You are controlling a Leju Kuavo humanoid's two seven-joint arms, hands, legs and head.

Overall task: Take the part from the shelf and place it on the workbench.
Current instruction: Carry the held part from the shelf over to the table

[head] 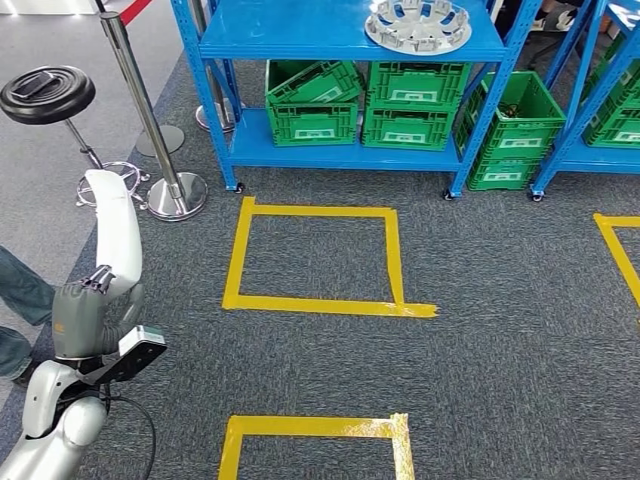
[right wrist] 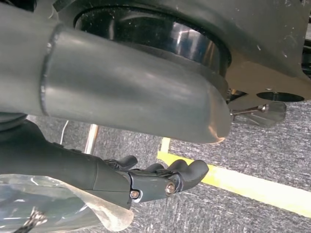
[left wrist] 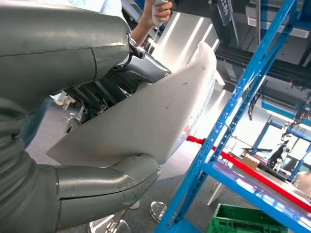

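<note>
left hand wrapped around a white curved part, thick grey thumb under it and darker fingers over its top side; in the head view the same white part raised upright at the left edge of the picture, above the left hand. right hand hanging low over grey carpet, dark fingers curled inward; whether anything sits in them, cannot tell, though a clear plastic sheet lies beside the palm. yellow tape line on the floor beyond those fingers.

ahead in the head view, a blue shelf with a round grey slotted disc near the right end of its top board. green crates side by side on the lower board, one of them tilted, another green crate on the floor at the shelf's right leg. yellow tape rectangle on the carpet before the shelf, a second yellow rectangle nearer. black stool and a chrome post with a round base at far left. a person's jeans-clad leg at the left edge; a person's hand showing past the held part in the left wrist view.
</note>
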